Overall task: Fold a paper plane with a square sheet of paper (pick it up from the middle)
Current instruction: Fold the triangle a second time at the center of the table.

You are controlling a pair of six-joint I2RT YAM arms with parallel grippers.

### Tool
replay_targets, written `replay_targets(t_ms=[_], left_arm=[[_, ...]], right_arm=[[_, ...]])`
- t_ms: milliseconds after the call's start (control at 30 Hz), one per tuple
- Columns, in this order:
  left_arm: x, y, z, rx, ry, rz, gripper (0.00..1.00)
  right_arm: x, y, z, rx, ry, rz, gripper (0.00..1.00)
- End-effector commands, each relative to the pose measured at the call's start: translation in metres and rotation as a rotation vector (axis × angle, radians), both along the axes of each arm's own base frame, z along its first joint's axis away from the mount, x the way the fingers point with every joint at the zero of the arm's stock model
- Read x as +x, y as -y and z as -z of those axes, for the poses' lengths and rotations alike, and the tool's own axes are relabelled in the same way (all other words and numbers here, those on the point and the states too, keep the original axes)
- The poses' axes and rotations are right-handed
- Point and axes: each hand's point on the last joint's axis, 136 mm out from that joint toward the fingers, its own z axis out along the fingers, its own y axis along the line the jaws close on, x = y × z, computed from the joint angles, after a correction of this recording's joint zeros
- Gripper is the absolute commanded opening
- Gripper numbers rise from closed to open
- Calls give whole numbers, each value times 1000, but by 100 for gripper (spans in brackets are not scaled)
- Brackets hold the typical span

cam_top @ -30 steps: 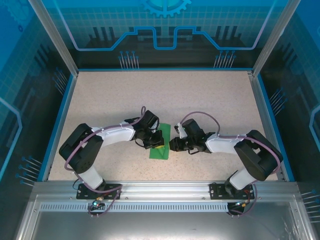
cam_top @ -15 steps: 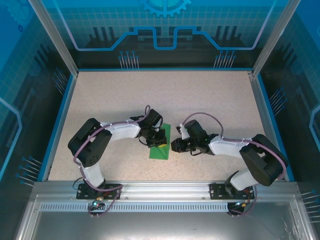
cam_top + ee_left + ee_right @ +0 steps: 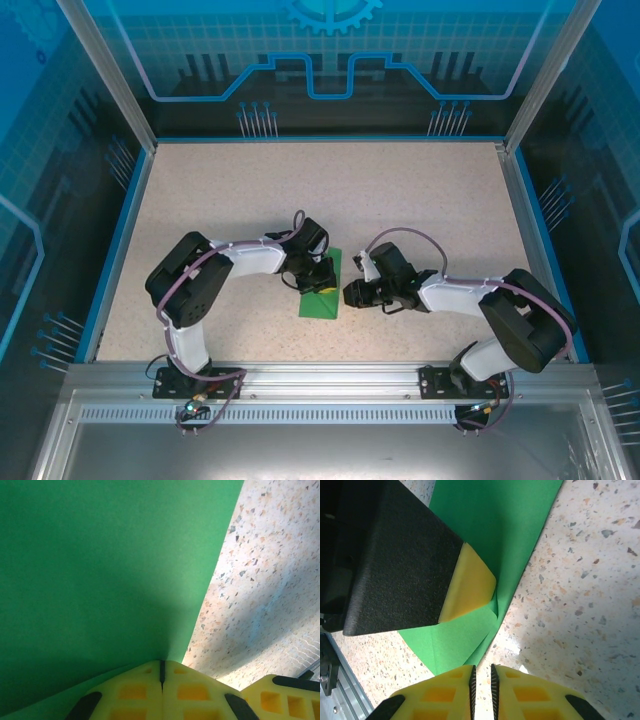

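While left pincer (image 3: pixel 161 669), closed, presses tip on folded green paper (image 3: pixel 320 305), right pincer (image 3: pixel 482 672) sits beside its edge, narrowly parted.

White arms (image 3: pixel 248 260) — black joints (image 3: pixel 180 288), purple cables (image 3: pixel 400 231)

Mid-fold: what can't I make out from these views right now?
Top external: creases of the square sheet of paper too small; left gripper covers part of it.
Left wrist: sheet cut off by top and left edges; its pinched part hidden between shut jaws.
Right wrist: right gripper jaws cut off at bottom; anything in their slit unclear.
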Motion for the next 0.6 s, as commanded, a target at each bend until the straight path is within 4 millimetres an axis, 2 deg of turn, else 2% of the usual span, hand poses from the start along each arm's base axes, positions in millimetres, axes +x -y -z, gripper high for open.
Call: replay_targets(t_ms=[0, 400, 567], left_arm=[[2, 9, -3, -21, 4, 24, 4], [4, 7, 0, -8, 10, 21, 5], [1, 6, 9, 2, -6, 25, 5]], right_arm=[[-7, -3, 5, 1, -16, -23, 18], [-10, -4, 5, -6, -15, -31, 18], [-10, -8, -1, 1, -5, -36, 18]])
